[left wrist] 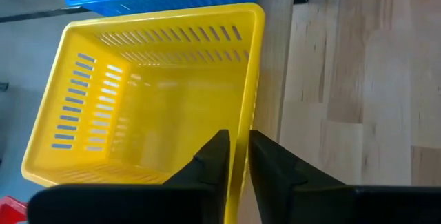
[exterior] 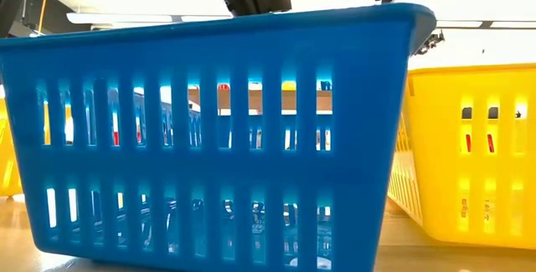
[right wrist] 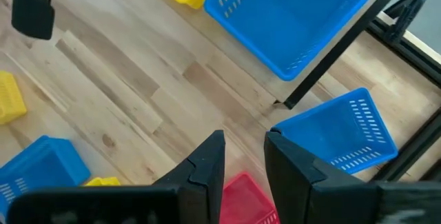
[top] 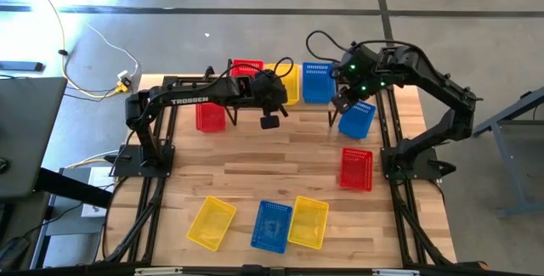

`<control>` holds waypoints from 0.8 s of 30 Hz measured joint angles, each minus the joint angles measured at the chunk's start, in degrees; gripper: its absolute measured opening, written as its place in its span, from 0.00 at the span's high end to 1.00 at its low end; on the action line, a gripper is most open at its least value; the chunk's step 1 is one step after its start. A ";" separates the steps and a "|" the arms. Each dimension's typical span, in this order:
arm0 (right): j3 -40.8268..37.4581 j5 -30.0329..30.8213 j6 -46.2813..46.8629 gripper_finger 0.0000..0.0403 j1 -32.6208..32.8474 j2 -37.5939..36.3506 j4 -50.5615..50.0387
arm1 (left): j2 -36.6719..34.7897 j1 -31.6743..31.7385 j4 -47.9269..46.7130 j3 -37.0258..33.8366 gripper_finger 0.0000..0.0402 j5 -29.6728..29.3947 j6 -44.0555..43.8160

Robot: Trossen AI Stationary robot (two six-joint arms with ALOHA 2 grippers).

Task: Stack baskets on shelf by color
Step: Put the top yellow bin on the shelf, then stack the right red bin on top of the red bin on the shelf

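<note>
On the shelf (left wrist: 273,58) at the table's far edge stand a red basket (top: 246,66), a yellow basket (top: 289,82) and a blue basket (top: 317,81), side by side. My left gripper (left wrist: 239,156) is over the yellow basket (left wrist: 151,93), slightly open, with its fingers astride one wall. My right gripper (right wrist: 244,162) hangs open and holds nothing. It is above the table beside a tilted blue basket (top: 357,116), which lies by the shelf's right end. My left gripper has one finger inside the yellow basket and one outside its wall (left wrist: 241,131), coming from above at a slant. I cannot tell whether the fingers touch the wall. The basket rests flat on the shelf top.
Loose baskets lie on the table: a red one (top: 210,116) under the left arm, a red one (top: 357,167) at the right, and two yellow (top: 211,222) (top: 308,222) and a blue one (top: 272,225) along the near edge. Bare wood lies in the middle.
</note>
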 joint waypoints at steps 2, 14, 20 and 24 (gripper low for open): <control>0.00 0.00 0.01 0.78 0.59 0.00 0.00 | 0.00 -0.04 0.00 0.00 0.86 -0.10 0.00; 0.00 1.04 -1.90 0.78 6.21 0.00 -0.94 | -0.07 -2.40 -1.54 4.43 0.73 -3.94 0.00; 0.00 4.26 -1.85 0.78 11.44 0.00 -0.94 | -0.09 -4.59 -9.67 10.68 0.70 -5.25 -1.48; 0.00 5.97 -0.72 0.78 15.32 0.00 -0.96 | -0.09 -6.55 -14.96 14.55 0.71 -6.86 -1.52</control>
